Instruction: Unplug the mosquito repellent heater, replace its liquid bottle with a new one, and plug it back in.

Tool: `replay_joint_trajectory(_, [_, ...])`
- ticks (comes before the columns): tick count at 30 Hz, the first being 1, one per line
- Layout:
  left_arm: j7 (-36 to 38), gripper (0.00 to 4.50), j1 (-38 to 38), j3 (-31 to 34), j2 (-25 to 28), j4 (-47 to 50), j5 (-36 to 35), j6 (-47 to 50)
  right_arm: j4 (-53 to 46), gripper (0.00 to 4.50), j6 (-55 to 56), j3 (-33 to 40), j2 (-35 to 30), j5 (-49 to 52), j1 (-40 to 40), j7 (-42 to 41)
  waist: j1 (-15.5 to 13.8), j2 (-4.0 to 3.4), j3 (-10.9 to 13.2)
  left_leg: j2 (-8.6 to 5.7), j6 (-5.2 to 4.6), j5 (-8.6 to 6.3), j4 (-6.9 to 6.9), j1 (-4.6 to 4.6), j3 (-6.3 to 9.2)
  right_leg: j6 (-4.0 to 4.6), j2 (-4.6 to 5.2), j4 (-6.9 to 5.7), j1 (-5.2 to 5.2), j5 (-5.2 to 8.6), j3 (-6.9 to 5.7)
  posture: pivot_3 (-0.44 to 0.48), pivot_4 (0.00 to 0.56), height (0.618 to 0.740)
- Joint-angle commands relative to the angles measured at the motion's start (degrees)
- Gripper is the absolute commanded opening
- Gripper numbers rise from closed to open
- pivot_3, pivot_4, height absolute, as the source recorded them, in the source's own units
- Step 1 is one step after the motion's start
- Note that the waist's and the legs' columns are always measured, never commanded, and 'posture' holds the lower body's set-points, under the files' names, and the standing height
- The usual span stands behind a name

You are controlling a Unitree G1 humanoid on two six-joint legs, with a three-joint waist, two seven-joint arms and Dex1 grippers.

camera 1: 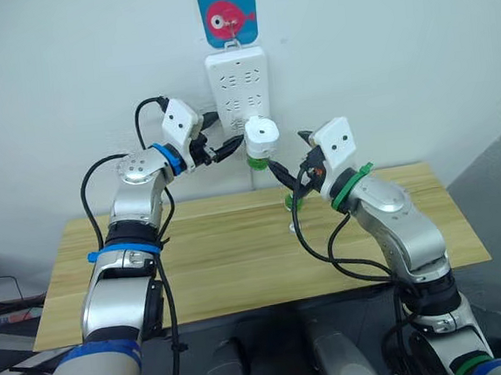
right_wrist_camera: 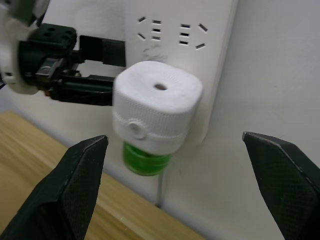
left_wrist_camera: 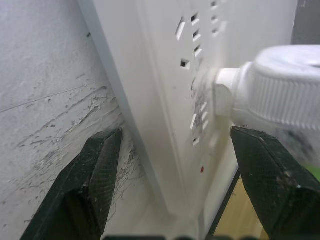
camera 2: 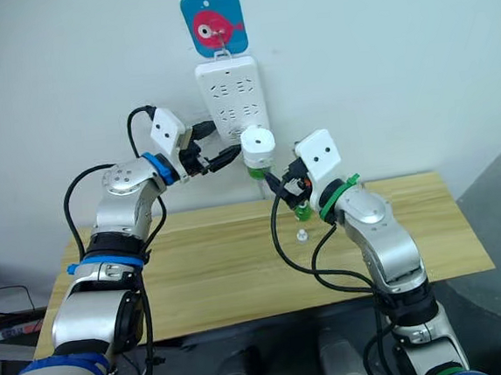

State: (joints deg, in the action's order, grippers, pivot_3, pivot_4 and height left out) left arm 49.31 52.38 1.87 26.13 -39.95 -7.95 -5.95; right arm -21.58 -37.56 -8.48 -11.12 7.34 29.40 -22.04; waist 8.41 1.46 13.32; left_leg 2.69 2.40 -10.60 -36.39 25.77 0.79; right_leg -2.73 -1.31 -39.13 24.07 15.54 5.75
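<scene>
A: Status? Where's the mosquito repellent heater [right_wrist_camera: 156, 105]?

B: Plugged into the lower part of the white power strip [camera 2: 232, 91] hanging on the wall, above the back edge of the wooden surface [camera 1: 239, 259]. Green liquid bottle [right_wrist_camera: 145, 160] sits under it.

A: Pincers?

B: Both released, holding nothing. Left pincer [camera 1: 228, 147] is at the strip's edge just beside the heater, one finger on the wall side and the other toward the heater. Right pincer [right_wrist_camera: 190, 187] faces the heater from the front right, fingers spread wide to either side, not touching.

A: How will it handle?

B: My read: light, rigid plastic shell, smooth and rounded, so slippery. The ribbed band around its middle is the best grip zone. Pinch across the flanks there, clear of the bottle, and pull straight out along the prongs. Skewing it could bend them or swing the hanging strip.

A: Hence the left?

B: Likely bracing the strip. The bottle looks like thin plastic; grip it by the body, gently.

A: Spare bottle?

B: A small green item [camera 1: 289, 202] and a small white piece [camera 2: 302, 236] are on the surface beside the right arm. Can't tell what they are.
</scene>
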Motion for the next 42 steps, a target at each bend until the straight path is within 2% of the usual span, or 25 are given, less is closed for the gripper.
replay_joint_trajectory(1, [-5.4, 3.68, -2.7, 4.9, 6.0, 5.0, 0.2, 2.1, -5.8, 4.50, -1.8, -1.2, -1.2, 1.6, -1.2, -1.4, 0.1, 0.00, 0.0, 0.03, 0.00, 0.00, 0.07, -0.02, 0.01, 0.00, -0.05, 0.00, 0.03, 0.00, 0.00, -0.087, 0.216, 0.740])
replay_joint_trajectory(3, [-4.2, 3.68, -6.8, 5.2, 8.4, 10.0, -0.5, 3.6, -7.9, 4.50, -2.6, -2.0, -2.2, 2.2, -2.3, -2.2, 0.1, 0.00, 0.0, 0.07, 0.02, 0.02, 0.28, -0.10, 0.02, 0.01, -0.08, 0.00, 0.04, 0.01, 0.01, -0.075, 0.215, 0.740])
replay_joint_trajectory(6, [-1.0, 3.71, -13.8, 5.9, 11.4, 19.5, -3.6, 8.5, -9.8, 3.98, -3.1, -2.7, -2.9, 3.0, -3.5, -3.1, -0.3, -0.01, 0.0, 0.13, 0.05, 0.03, 0.46, -0.09, 0.07, 0.10, -0.14, 0.00, 0.11, 0.06, -0.06, -0.052, 0.215, 0.740])
replay_joint_trajectory(9, [8.6, 3.71, -28.1, 6.4, 16.5, 38.6, -11.2, 12.8, -10.3, 2.90, -1.9, -4.1, -3.7, 2.5, -4.0, -3.6, -1.0, 0.00, 0.0, 0.10, 0.11, 0.01, 0.58, 0.00, 0.07, 0.40, 0.10, 0.05, 0.13, 0.14, -0.17, -0.030, 0.213, 0.740])
replay_joint_trajectory(11, [10.3, 3.71, -34.4, 7.1, 18.1, 48.3, -15.3, 16.1, -9.9, 2.18, -1.0, -4.3, -3.7, 2.1, -4.0, -3.2, -2.1, 0.03, 0.0, 0.12, 0.21, -0.04, 0.63, 0.03, 0.08, 0.48, 0.44, 0.07, 0.12, 0.26, -0.21, -0.014, 0.212, 0.740])
replay_joint_trajectory(16, [9.0, 3.71, -40.8, 8.9, 18.8, 60.8, -20.7, 21.5, -8.6, 0.28, 0.9, -4.4, -3.5, 1.2, -3.5, -2.4, -5.4, 0.18, 0.1, -0.11, 0.26, -0.09, 0.50, 0.12, 0.12, 0.45, 0.66, 0.16, 0.04, 0.37, -0.34, 0.005, 0.211, 0.740])
replay_joint_trajectory(17, [9.0, 3.71, -42.3, 8.8, 18.8, 63.5, -21.6, 22.3, -7.8, 0.06, 1.6, -4.3, -3.4, 0.8, -3.2, -2.1, -5.5, 0.18, 0.1, -0.10, 0.24, -0.08, 0.42, 0.11, 0.10, 0.34, 0.64, 0.17, 0.01, 0.46, -0.32, 0.007, 0.213, 0.740])
replay_joint_trajectory(22, [8.3, 3.71, -44.7, 7.7, 18.7, 68.1, -22.3, 23.6, -4.8, 0.06, 3.2, -3.6, -3.2, -0.9, -2.0, -0.5, -5.5, 0.18, 0.1, -0.06, 0.13, 0.02, 0.34, 0.00, -0.01, 0.23, 0.59, 0.12, -0.02, 0.42, -0.26, 0.009, 0.216, 0.740])
replay_joint_trajectory(38, [7.9, 3.71, -41.6, 5.1, 17.5, 66.6, -21.0, 23.0, 1.6, 0.06, 4.2, -1.9, -0.7, -3.1, 1.8, 4.2, -5.3, 0.18, 0.1, -0.09, 0.13, 0.02, 0.40, 0.00, 0.00, 0.37, 0.33, 0.10, 0.03, 0.40, -0.27, -0.001, 0.222, 0.740])
replay_joint_trajectory(42, [7.9, 3.71, -41.7, 5.1, 17.8, 66.6, -21.0, 22.8, -0.2, 0.06, 3.5, -1.7, -1.4, -0.6, 1.7, 1.5, -5.3, 0.18, 0.1, -0.09, 0.13, 0.03, 0.35, 0.00, 0.02, 0.36, 0.33, 0.06, 0.01, 0.39, -0.28, -0.001, 0.222, 0.740])
